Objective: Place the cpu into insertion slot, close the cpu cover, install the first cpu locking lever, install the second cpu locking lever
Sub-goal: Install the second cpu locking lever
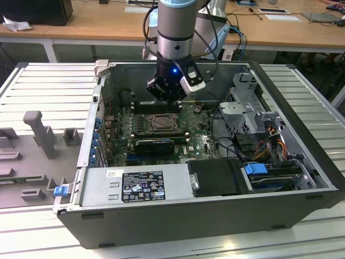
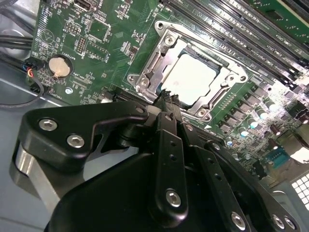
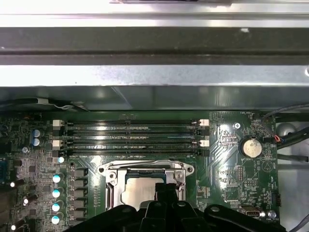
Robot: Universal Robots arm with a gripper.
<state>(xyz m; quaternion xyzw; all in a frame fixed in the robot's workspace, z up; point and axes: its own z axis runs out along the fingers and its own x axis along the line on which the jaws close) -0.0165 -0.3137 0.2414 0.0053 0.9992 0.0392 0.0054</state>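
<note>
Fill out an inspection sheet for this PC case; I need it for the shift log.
Surface: green motherboard inside the open grey computer case.
Job's things: pale silvery square cpu lies in the shiny-rimmed insertion slot; thin silvery cpu cover is down around it.
Clutter: round coin battery; black memory slots.
Gripper: black gripper sits above the slot's edge, jaws together, holding nothing.
Cables: black bundle; orange wires.
Surroundings: wooden desks; grey holders.
</note>
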